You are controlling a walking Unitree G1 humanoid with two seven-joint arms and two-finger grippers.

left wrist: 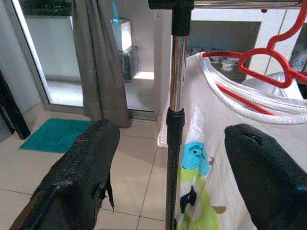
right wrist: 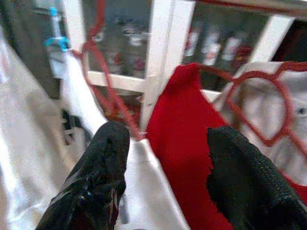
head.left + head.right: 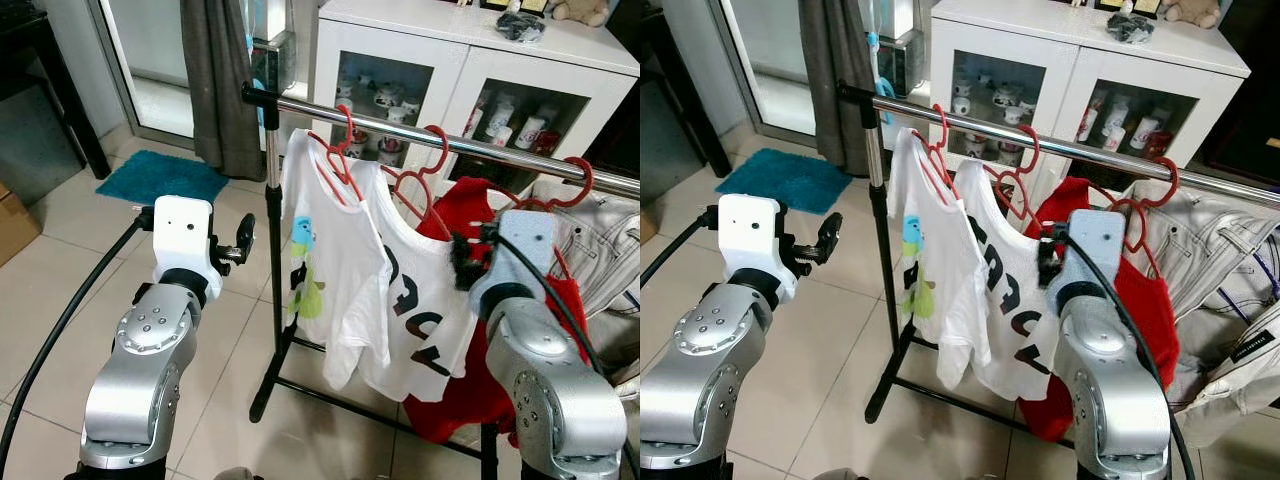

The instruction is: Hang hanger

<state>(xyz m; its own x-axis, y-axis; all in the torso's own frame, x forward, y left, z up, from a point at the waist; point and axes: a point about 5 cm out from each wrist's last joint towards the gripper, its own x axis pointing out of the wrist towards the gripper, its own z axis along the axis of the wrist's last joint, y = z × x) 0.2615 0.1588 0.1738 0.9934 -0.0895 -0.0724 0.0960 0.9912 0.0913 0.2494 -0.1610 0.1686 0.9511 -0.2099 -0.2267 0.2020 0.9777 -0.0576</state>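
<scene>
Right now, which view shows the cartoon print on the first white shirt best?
The left wrist view: the print sits close and sharp beside the rack pole, between the open left gripper fingers. Both eye views show it smaller, side-on on the shirt. The right wrist view is blurred and shows cloth, not the print.

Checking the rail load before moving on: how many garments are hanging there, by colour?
White T-shirts: 2 (cartoon-print shirt, lettered shirt)
Red garment: 1
Pale jeans: 1
Total: 4 on the rail. Left pincer and right pincer are both open, holding nothing.
</scene>
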